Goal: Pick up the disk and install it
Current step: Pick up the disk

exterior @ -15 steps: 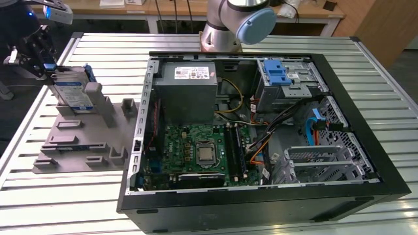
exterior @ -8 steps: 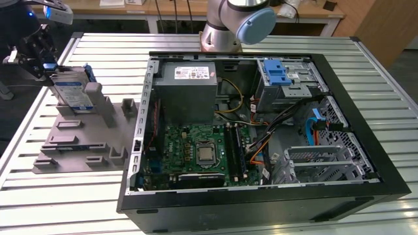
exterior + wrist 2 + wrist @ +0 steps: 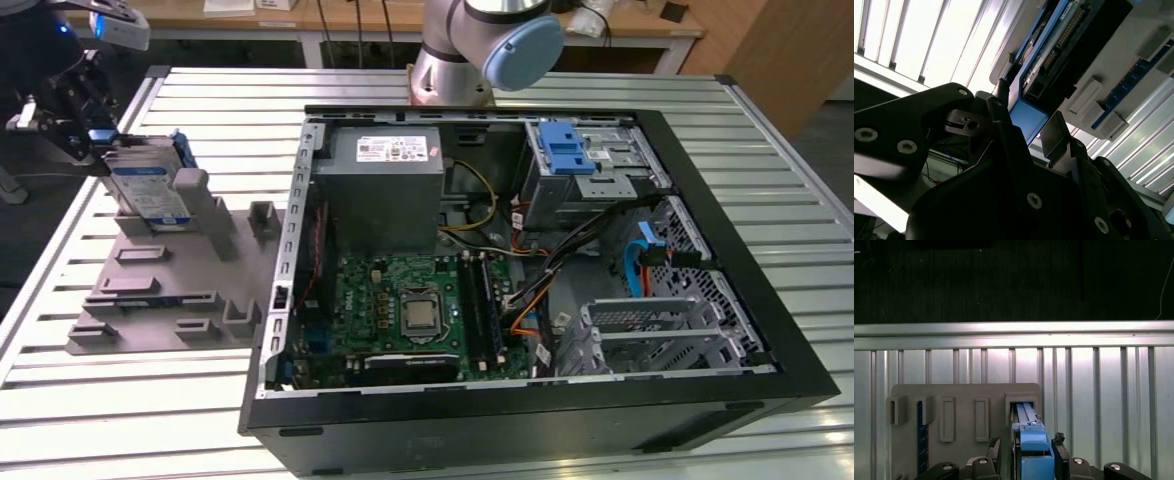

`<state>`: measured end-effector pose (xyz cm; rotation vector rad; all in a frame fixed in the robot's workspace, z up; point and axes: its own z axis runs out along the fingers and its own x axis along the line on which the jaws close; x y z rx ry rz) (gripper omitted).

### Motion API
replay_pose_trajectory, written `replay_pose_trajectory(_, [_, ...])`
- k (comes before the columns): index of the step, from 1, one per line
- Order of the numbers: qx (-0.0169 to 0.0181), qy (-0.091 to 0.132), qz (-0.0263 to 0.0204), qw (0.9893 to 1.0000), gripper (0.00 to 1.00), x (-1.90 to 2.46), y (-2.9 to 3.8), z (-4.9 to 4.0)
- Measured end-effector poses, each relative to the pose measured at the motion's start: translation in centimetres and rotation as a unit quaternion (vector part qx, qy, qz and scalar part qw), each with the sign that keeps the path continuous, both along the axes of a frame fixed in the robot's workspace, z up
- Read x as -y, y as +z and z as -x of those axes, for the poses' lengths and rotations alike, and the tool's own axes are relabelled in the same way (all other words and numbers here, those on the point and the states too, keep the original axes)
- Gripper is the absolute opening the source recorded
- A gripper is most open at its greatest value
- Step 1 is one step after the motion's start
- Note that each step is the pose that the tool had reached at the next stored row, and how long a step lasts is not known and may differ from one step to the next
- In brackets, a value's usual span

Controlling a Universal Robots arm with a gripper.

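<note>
The disk [image 3: 144, 185], a silver drive with a white-and-blue label in a blue carrier, stands on edge in a slot of the grey holder [image 3: 174, 290] at the exterior view's left. My gripper [image 3: 98, 138] is at its upper end. In both wrist views the carrier's blue end [image 3: 1033, 440] [image 3: 1027, 122] sits between my black fingers [image 3: 1060, 452] [image 3: 1000, 112], which do not yet press on its sides. The gripper [image 3: 1029, 455] [image 3: 1029, 127] is part open around the disk.
The open computer case [image 3: 287, 300] lies on the slatted metal table, with power supply [image 3: 387, 170], motherboard [image 3: 400, 305], blue latch [image 3: 567, 150] and metal drive cage [image 3: 654, 330] inside. A blue-edged strip [image 3: 921, 440] stands in another holder slot. The arm's base [image 3: 461, 60] is behind the case.
</note>
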<state>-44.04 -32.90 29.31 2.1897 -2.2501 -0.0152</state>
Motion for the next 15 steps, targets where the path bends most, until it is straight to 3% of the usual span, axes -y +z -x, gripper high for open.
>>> replay_pose_trajectory(7, [0.0001,0.000,0.0000,1.0000,0.51,0.00,-0.02,0.00])
replay_pose_trajectory(8, [0.0001,0.000,0.0000,1.0000,0.44,0.00,-0.02,0.00])
replay_pose_trajectory(15, [0.0001,0.000,0.0000,1.0000,0.36,0.00,-0.02,0.00])
